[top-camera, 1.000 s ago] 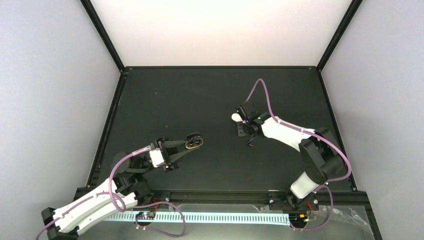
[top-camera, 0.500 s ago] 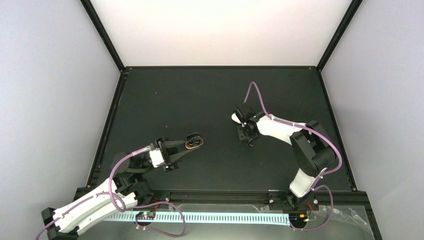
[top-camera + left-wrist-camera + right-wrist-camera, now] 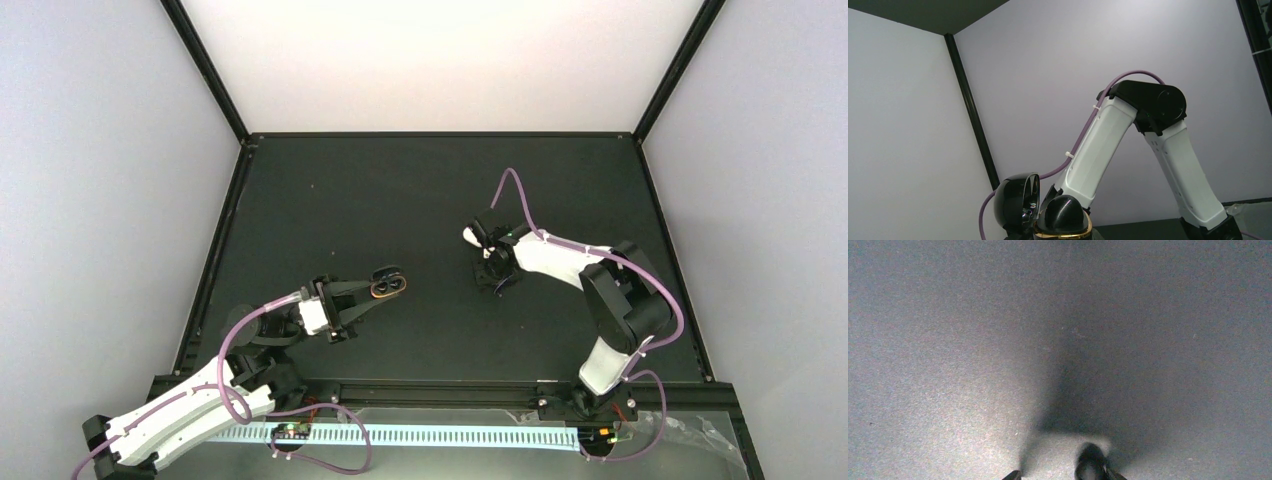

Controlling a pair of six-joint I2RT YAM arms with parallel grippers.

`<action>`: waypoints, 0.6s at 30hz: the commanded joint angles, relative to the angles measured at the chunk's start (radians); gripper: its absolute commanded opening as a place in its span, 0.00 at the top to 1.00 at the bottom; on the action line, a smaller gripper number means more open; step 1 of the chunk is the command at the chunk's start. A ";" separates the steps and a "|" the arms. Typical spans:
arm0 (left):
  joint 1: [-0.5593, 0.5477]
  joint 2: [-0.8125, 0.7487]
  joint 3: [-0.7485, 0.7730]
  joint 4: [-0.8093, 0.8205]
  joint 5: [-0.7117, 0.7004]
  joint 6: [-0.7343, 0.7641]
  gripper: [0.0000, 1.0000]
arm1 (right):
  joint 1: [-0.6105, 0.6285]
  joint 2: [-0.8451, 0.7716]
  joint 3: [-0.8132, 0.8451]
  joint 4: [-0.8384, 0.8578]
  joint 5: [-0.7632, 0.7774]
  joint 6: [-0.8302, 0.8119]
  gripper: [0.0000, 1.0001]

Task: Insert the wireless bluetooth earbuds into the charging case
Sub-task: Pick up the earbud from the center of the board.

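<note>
Earbuds I cannot find for sure in any view. A small dark rounded thing [image 3: 1090,464] shows at the bottom of the right wrist view, close against one fingertip. It may be one of them, but I cannot tell. The case [image 3: 469,236], a black round box, is held in the left gripper, and I take it as my landmark.

In the last second the right arm [image 3: 600,275] has folded in and its elbow has come closer to the case. The right gripper [image 3: 497,277] has shifted only a little and is well apart from the case, to the right, pointing down at the mat. Its fingertips stand partly apart, and I cannot tell whether they hold anything. I judge that it is settling over a bud, so nothing is in the case yet.

The left gripper [image 3: 386,286] has not moved. It is at the case, closed tight on the black round box [image 3: 1063,212] with a gold rim and its lid standing open.

All the table rails are well apart from the case. I see nothing lying between the case and the right gripper. The folded elbow stands between the case and the right rail, so I would watch that side.
</note>
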 commanded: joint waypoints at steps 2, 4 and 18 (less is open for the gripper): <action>0.006 -0.014 0.008 0.004 -0.001 0.007 0.99 | -0.004 -0.010 -0.016 -0.024 -0.074 0.043 0.57; 0.006 -0.016 0.007 0.004 0.001 0.007 0.98 | -0.004 -0.017 -0.018 -0.024 -0.075 0.051 0.58; 0.006 -0.020 0.008 -0.002 -0.002 0.009 0.98 | -0.004 0.062 0.074 -0.072 0.058 -0.022 0.67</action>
